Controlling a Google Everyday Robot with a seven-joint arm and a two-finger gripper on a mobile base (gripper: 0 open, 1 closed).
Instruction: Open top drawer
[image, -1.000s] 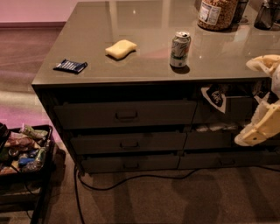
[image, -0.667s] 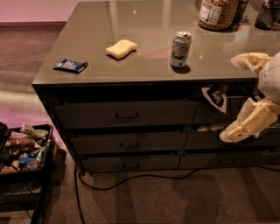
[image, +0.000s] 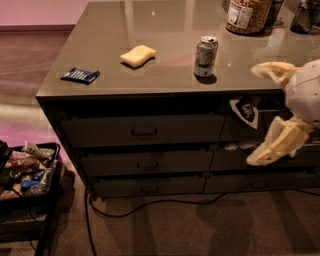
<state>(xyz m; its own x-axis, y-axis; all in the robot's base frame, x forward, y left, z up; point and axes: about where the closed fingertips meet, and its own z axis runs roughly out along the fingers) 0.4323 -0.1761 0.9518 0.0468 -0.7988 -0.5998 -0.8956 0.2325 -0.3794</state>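
The top drawer (image: 142, 130) is the wide dark grey front just under the countertop, left column, with a small loop handle (image: 144, 132) at its centre. Its front sits in line with the two lower fronts below it. My gripper (image: 260, 116) hangs at the right edge of the camera view, well to the right of that handle and in front of the right-hand drawers. Its cream fingers are spread, one fingertip (image: 265, 70) high and the other low, and nothing is held between them.
On the countertop (image: 165, 30) stand a soda can (image: 205, 56), a yellow sponge (image: 138, 55), a blue packet (image: 80, 75) and a jar (image: 248, 14). A black-and-white cloth (image: 246, 111) shows in the right drawer. A cluttered black cart (image: 25, 175) stands at left; a cable (image: 150, 204) lies on the floor.
My gripper has moved left and slightly up, further into view in front of the right-hand drawers. The drawer fronts have not moved.
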